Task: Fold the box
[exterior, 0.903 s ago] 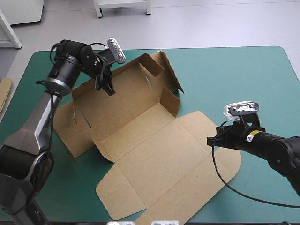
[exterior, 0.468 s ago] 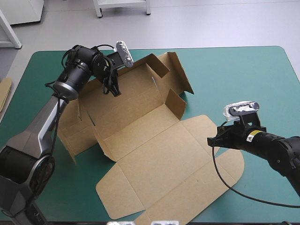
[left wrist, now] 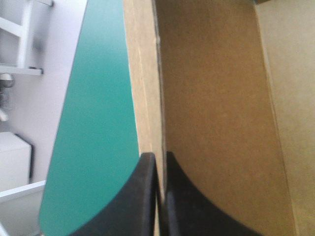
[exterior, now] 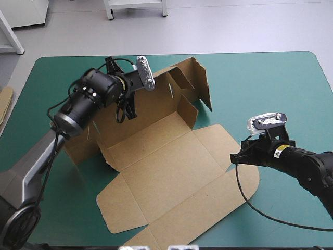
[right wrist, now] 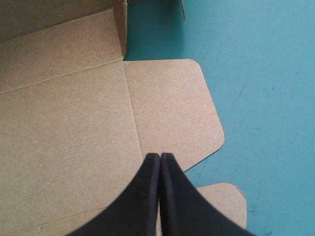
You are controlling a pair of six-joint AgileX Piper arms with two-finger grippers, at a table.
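The brown box (exterior: 171, 166) lies open across the middle of the table, its wide lid panel flat toward the front. Its back wall (exterior: 156, 99) stands raised, with a side flap (exterior: 200, 83) upright at the far right corner. My left gripper (exterior: 127, 110) is shut on that wall's top edge; in the left wrist view the board (left wrist: 211, 98) runs between the black fingers (left wrist: 160, 160). My right gripper (exterior: 235, 155) is shut, its tip over the lid's right flap (right wrist: 167, 103) near the flap's edge, both fingers above the board.
The teal-green cover (exterior: 270, 83) is bare at the back right and along the left side (exterior: 31, 94). An edge of more brown board (exterior: 5, 101) shows at the table's left edge.
My left gripper has swung right and forward with the back wall, tipping it more upright. The whole box has slid a little to the left. The right arm has stayed still.
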